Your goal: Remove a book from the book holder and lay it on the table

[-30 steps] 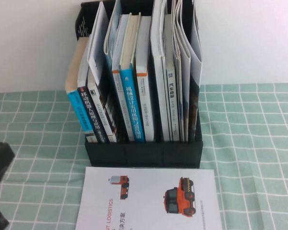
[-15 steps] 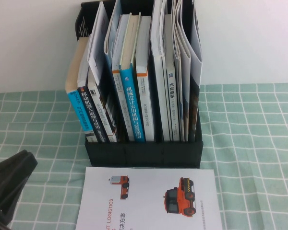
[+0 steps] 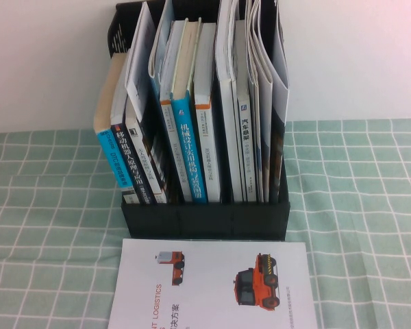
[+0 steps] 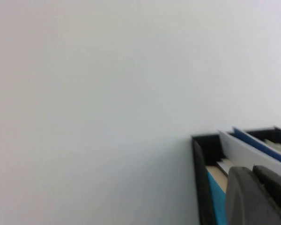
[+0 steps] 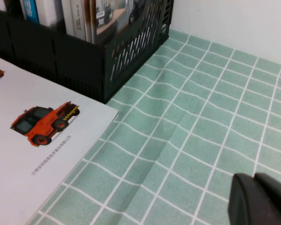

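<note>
- The dark arm that filled the lower-left corner of the high view half a second ago is gone from it — only checked cloth shows there now.
- Everything else has stayed put: holder, shelved books and the flat booklet sit exactly as before.
- The book (image 3: 212,284) lies flat on the table (image 3: 359,226), white cover up, just in front of the book holder (image 3: 205,219) — its top edge close to the low front wall.
- Its cover shows a small and a larger orange-red truck, with "LOGISTICS" printed sideways near the left edge.
- The blue-spined books (image 3: 188,154) and thin white magazines (image 3: 260,103) stand upright between the dividers.
- Left gripper (image 4: 257,197) is up in the air, well short of the holder, facing the white wall (image 4: 93,103); cannot tell its grip.
- Right gripper (image 5: 260,201) hovers over bare cloth, right of the book; grip unclear too.
</note>
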`<state>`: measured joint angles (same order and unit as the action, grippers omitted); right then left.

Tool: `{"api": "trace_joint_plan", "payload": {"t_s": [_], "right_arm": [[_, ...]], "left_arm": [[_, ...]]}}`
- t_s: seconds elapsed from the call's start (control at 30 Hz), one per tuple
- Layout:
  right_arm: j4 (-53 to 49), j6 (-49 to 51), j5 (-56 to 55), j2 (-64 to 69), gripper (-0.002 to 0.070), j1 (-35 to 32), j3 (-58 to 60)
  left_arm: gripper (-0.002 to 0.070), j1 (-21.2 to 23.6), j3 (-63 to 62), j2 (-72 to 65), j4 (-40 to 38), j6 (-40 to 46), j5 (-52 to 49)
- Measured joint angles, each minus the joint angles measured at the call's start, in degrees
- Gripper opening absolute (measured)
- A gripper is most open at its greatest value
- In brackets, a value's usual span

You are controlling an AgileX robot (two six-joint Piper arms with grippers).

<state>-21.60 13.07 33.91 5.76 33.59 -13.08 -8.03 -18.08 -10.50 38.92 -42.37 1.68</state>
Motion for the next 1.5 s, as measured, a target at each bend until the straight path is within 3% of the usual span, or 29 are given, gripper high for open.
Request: {"api": "trace_joint_plan", "payload": {"t_s": [0.1, 0.2, 0.4, 0.53, 0.7, 1.1, 1.5], "right_arm": [[0.09, 0.00, 0.11, 0.00, 0.0004, 0.00, 0.57], [0.23, 0.00, 0.14, 0.00, 0.0004, 0.00, 0.56], [0.31, 0.00, 0.14, 0.00, 0.0004, 0.00, 0.59], [0.31, 0.00, 0.14, 0.00, 0.0004, 0.00, 0.69], [0.31, 0.00, 0.14, 0.00, 0.0004, 0.00, 0.69], [0.36, 0.00, 0.14, 0.00, 0.0004, 0.00, 0.81], [0.36, 0.00, 0.14, 0.00, 0.0004, 0.00, 0.81]], "left_arm": [[-0.0003, 5.13, 1.06, 7.03, -0.29, 0.00, 0.15], [-0.0003, 7.68, 3.21, 10.90, -5.79, 0.71, 0.07], [-0.0003, 7.90, 4.45, 11.23, -17.98, 18.12, -1.06], [-0.0003, 7.90, 8.32, 11.23, -32.29, 29.86, 2.61], [-0.0003, 7.90, 17.70, 11.23, -40.22, 31.11, 3.40], [-0.0003, 7.90, 19.52, 11.23, -40.29, 31.64, -19.64], [-0.0003, 4.34, 19.52, 11.23, -38.40, 31.67, -20.20]]}}
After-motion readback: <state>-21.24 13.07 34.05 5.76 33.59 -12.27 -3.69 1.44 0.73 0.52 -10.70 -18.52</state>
